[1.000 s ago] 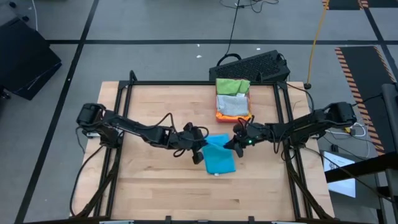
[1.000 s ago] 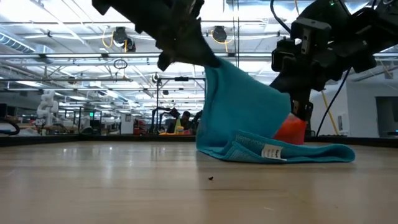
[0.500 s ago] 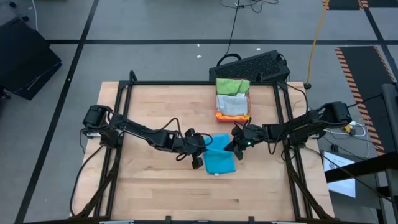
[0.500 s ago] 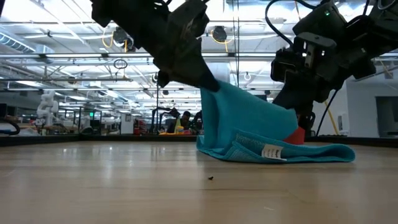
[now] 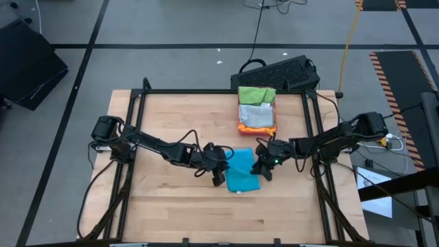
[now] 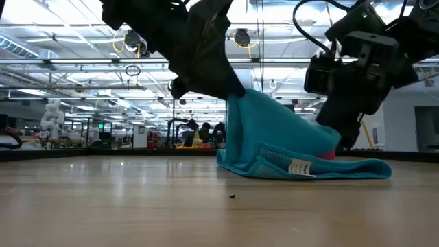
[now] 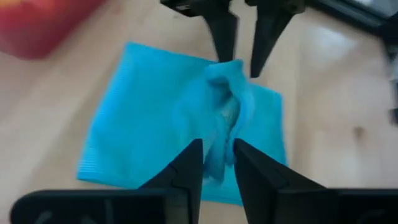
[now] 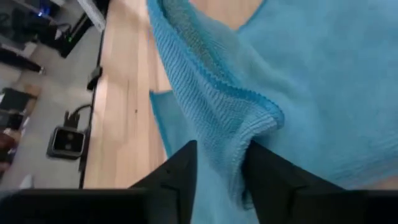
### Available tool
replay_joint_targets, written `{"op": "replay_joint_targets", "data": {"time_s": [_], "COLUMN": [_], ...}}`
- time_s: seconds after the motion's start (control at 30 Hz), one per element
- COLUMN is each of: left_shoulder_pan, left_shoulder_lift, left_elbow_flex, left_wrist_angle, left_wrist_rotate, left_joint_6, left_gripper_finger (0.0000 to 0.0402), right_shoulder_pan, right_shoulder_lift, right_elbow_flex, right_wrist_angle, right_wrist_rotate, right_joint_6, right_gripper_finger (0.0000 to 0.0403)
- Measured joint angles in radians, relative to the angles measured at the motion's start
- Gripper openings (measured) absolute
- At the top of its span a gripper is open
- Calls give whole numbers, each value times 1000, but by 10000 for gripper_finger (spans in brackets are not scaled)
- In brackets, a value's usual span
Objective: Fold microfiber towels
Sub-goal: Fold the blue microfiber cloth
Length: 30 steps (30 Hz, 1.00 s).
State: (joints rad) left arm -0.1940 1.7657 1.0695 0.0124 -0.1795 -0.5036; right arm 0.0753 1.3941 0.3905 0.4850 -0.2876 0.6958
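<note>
A bright blue microfiber towel [image 5: 243,177] lies folded over on the wooden table's middle. A raised ridge [image 7: 225,106] runs across it between my two grippers. My left gripper [image 5: 219,170] stands at the ridge's left end, my right gripper [image 5: 263,167] at its right end. Both sets of fingers are a little apart with cloth between them. In the low view the towel [image 6: 288,147] still stands up between the two grippers, and its lower layer with a white tag [image 6: 299,168] rests flat on the table. My left gripper [image 7: 217,165] has the left end of the towel's ridge [image 7: 217,146] between its parted fingers, which slant down from the table's left. The cloth below lies on the table. My right gripper [image 8: 221,165] has a folded, hemmed edge [image 8: 249,134] between its parted fingers, which slant down from the table's right; the fold sags slack onto the layer beneath.
A pink-red tray [image 5: 241,128] at the table's far middle holds folded green [image 5: 256,94] and pale [image 5: 256,116] towels. A dark case [image 5: 278,72] lies beyond the far edge. Bare wood stretches toward the near edge and the left.
Both grippers have sunk toward the table with the towel's raised upper layer. The lifted edge has come down over the lower layer, so the peak stands lower in the low view. The lower layer with the tag has stayed where it was.
</note>
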Motion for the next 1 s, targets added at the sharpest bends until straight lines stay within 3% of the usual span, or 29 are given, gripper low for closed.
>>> {"op": "replay_joint_targets", "data": {"time_s": [0.37,0.7,1.0], "left_shoulder_pan": [-5,-1,-1], "left_shoulder_lift": [0,0,0], "left_elbow_flex": [0,0,0], "left_wrist_angle": [26,108,108], "left_wrist_rotate": [73,45,-60], "left_joint_6": [-135,-180,-183], "left_gripper_finger": [163,172,172], "right_shoulder_pan": [26,23,65], "right_shoulder_lift": [0,-36,0], "right_elbow_flex": [-38,-38,-37], "right_wrist_angle": [19,147,135], "right_wrist_rotate": [-87,-134,58], "right_joint_6": [107,282,205], "right_gripper_finger": [171,169,130]}}
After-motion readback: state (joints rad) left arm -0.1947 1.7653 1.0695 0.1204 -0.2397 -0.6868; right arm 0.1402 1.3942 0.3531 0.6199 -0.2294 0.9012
